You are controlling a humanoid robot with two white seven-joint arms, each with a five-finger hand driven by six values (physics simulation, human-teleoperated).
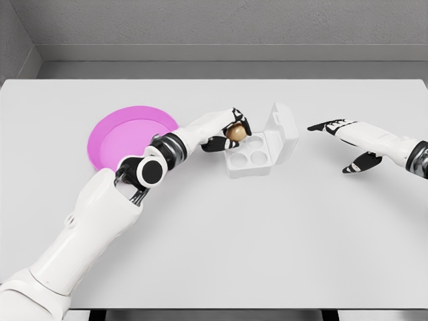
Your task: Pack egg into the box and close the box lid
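A brown egg sits in the fingertips of my left hand, which is shut on it just above the left rear cup of the white egg box. The box stands open near the table's middle, its lid tilted up and back on the right side. Three round cups show bare; the one under the egg is partly hidden by my fingers. My right hand hovers to the right of the lid, fingers spread and holding nothing, a short gap from the box.
A round pink plate lies on the white table left of the box, partly behind my left forearm. A grey wall runs behind the table's far edge.
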